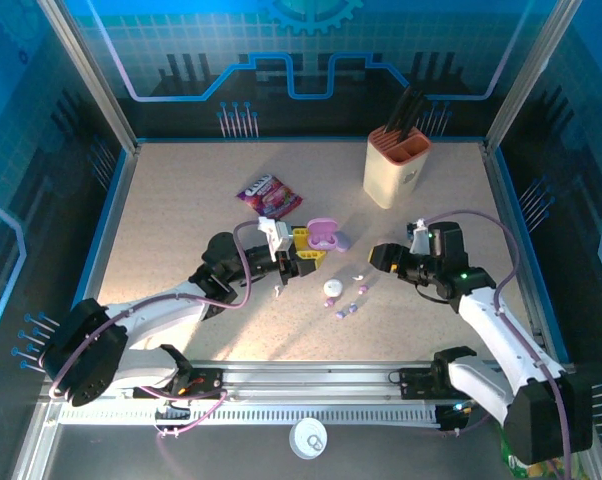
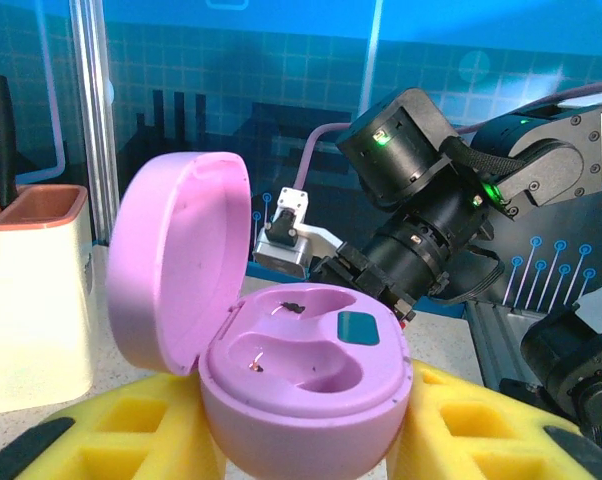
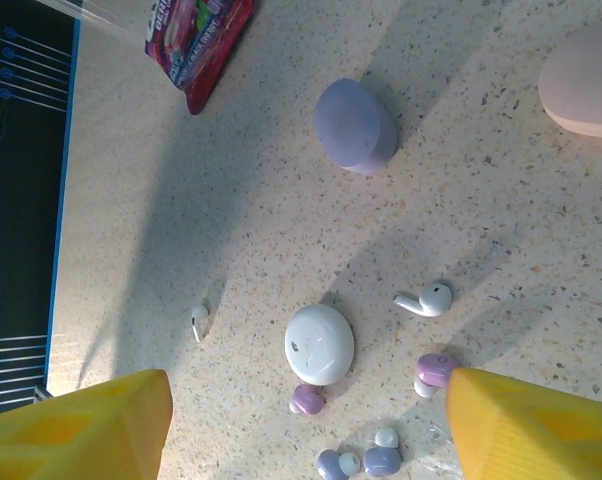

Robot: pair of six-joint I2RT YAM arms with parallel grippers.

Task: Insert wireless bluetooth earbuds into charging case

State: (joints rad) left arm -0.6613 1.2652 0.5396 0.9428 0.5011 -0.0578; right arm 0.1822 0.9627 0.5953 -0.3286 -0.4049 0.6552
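**Q:** What's closest to you?

**A:** My left gripper [image 1: 309,250] is clamped on the base of the open pink charging case [image 2: 301,385], with a yellow pad on each side. The lid is tipped back and both wells are empty. My right gripper [image 1: 381,258] is spread wide above the table with nothing between its fingers.

**Q:** And the earbuds?

**A:** None are in the case. The earbuds [image 3: 366,460] lie loose on the tabletop under my right fingers, several bunched together. A lilac bud [image 3: 308,398] touches the round white case [image 3: 319,343], and a white earbud [image 3: 424,300] lies just beside that case. Another tiny white one [image 3: 198,320] sits apart. Farther off are a closed lilac case [image 3: 354,125] and a snack packet [image 3: 196,40].

**Q:** What worries you?

**A:** The buds are tiny against my broad pads. I think closing on the bunch could pinch two at once or flick one away. A bud of the wrong colour may not seat. Pressing down into a well might tilt the case in my left grip or knock the lid shut. My right wrist is also close behind the case, so a careless approach could bump it.
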